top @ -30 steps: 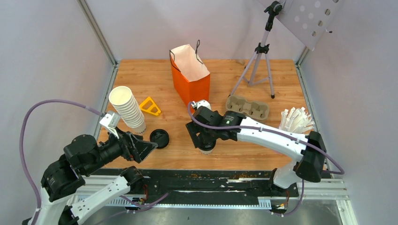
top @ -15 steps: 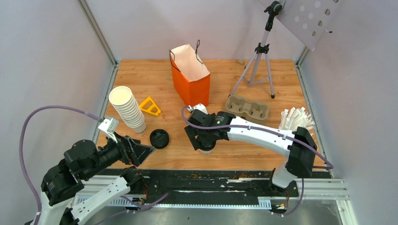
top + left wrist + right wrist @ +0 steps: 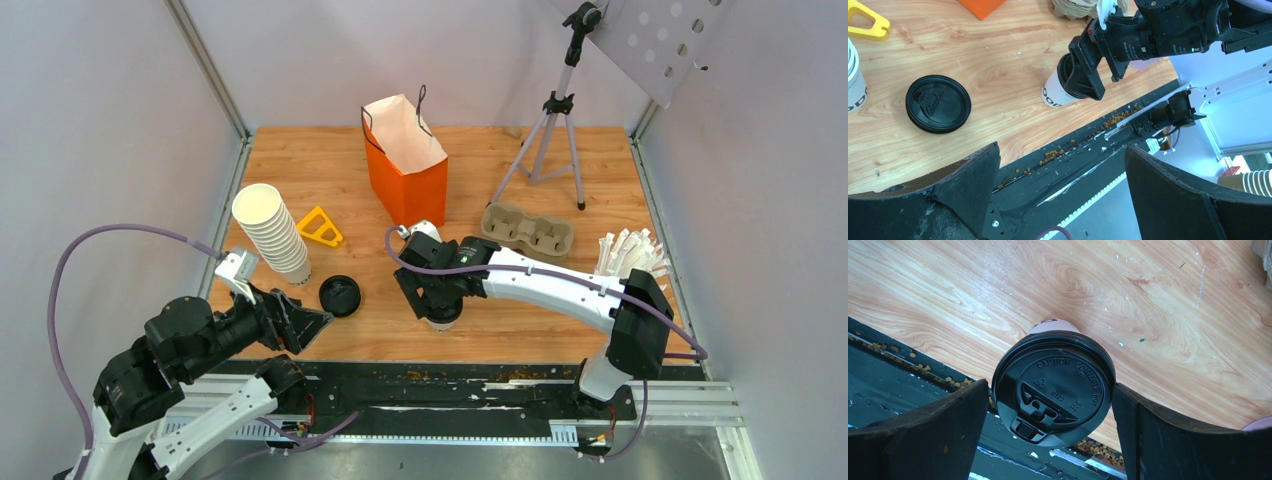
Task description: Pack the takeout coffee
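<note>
The takeout coffee (image 3: 1053, 387), a small white paper cup with a black lid, stands upright near the table's front edge (image 3: 441, 320) (image 3: 1053, 94). My right gripper (image 3: 1050, 390) reaches down over it (image 3: 437, 303). Its fingers flank the lid, the right one at the rim and the left one a sliver off it. The gripper is open and the cup rests on the wood. The orange paper bag (image 3: 405, 175) stands open behind it. My left gripper (image 3: 1060, 147) hovers open and empty over the front rail at the left (image 3: 310, 320).
A loose black lid (image 3: 340, 296) (image 3: 938, 103) lies left of the cup. Behind it are a leaning stack of lidless cups (image 3: 270, 230) and a yellow triangular piece (image 3: 320, 227). A cardboard cup carrier (image 3: 527, 230), a tripod (image 3: 550, 130) and white packets (image 3: 630, 257) sit to the right.
My right arm has shifted a little left and settled lower round the cup, and its fingers have drawn slightly inward. My left arm has barely moved.
</note>
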Tool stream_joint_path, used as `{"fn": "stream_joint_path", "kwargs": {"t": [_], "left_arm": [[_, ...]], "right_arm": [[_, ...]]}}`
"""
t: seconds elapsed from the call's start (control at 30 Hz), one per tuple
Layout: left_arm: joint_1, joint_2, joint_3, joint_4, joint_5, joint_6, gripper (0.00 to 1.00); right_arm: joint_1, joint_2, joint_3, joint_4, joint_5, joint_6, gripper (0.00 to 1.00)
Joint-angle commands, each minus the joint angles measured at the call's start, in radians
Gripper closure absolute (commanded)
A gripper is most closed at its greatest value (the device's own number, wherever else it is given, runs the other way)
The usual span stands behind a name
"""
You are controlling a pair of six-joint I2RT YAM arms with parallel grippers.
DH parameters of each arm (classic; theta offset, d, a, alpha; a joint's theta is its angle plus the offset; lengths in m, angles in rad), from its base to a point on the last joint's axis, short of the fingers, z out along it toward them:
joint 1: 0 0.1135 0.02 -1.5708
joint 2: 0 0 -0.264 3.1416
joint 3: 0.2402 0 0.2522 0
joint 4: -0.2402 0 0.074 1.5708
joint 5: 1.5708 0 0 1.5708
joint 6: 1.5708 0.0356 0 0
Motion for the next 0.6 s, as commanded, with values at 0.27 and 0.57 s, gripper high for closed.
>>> {"fn": "stream_joint_path", "kwargs": {"t": [0.27, 0.57], "left_arm": [[0.000, 0.017, 0.072, -0.010, -0.027, 0.011, 0.00], [0.001, 0.023, 0.085, -0.022, -0.027, 0.014, 0.00]], "right_arm": [[-0.002, -0.050, -0.043, -0.046, 0.036, -0.003, 0.17], [-0.010, -0.093, -0.069, -0.076, 0.084, 0.011, 0.20]]}}
